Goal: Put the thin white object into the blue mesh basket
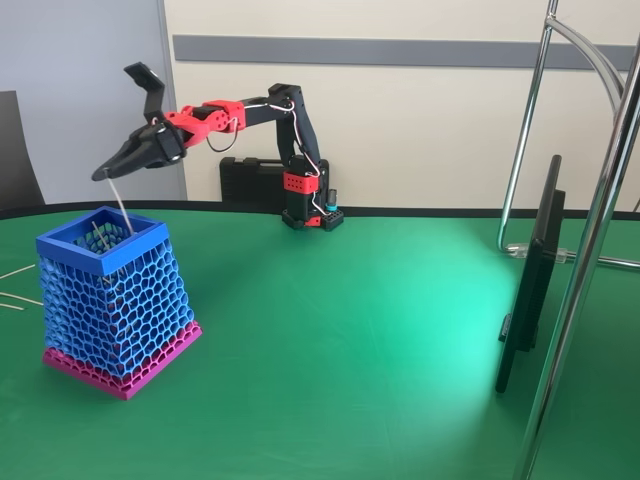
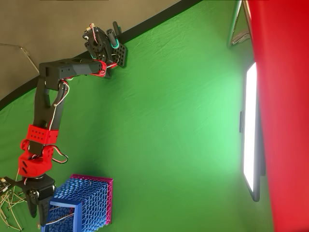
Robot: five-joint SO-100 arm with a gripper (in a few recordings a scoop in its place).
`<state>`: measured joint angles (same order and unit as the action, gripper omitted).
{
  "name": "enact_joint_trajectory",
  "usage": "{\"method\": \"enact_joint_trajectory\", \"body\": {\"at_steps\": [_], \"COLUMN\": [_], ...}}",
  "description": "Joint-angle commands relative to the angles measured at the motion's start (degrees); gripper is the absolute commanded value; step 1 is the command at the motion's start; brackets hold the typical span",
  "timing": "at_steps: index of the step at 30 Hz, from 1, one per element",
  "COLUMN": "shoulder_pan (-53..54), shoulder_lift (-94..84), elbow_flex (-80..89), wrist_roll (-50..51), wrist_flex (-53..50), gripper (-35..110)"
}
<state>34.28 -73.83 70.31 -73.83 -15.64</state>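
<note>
a: i'm holding the gripper [image 1: 103, 172] over the blue basket [image 1: 115, 300], near its back-left corner in the fixed view, with the fingers opening to release the top end of the white strand [image 1: 120, 208]. the strand is hanging down from the tips and its lower end is already dipping below the basket's rim.

b: is it actually inside, or just behind the mesh?

a: in the fixed view the lower part is showing through the opening, so i'm judging it inside. in the overhead view a pale line [image 2: 62, 220] is lying across the basket mouth [image 2: 72, 208] just beside the gripper [image 2: 33, 209], which is pointing the same way, though it's too thin there to be sure.

b: so how are you finishing it well?

a: i'm letting go with the lower end already below the rim, so the strand isn't tipping over the rim when it falls. it's light and bendy, so it could be clinging to a finger or catching in the honeycomb mesh.

b: anything nearby to avoid?

a: other pale strands [image 1: 18, 285] are lying on the green table [image 1: 350, 340] left of the basket; i'm leaving those alone.
</note>
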Motion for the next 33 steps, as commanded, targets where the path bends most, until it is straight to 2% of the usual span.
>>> {"method": "enact_joint_trajectory", "body": {"at_steps": [1, 6, 13, 18, 28, 33], "shoulder_pan": [-1.6, -3.5, -8.2, -12.6, -20.4, -22.8], "shoulder_lift": [-6.5, -11.9, -20.4, -27.8, -45.9, -55.6], "elbow_flex": [4.0, 15.6, 27.9, 33.8, 53.8, 65.4], "wrist_roll": [-1.4, -4.1, -3.2, 3.6, 17.0, 22.5], "wrist_flex": [2.5, 9.5, 13.9, 14.2, 14.2, 14.2], "gripper": [28, 29, 29, 26, 4, 1]}}
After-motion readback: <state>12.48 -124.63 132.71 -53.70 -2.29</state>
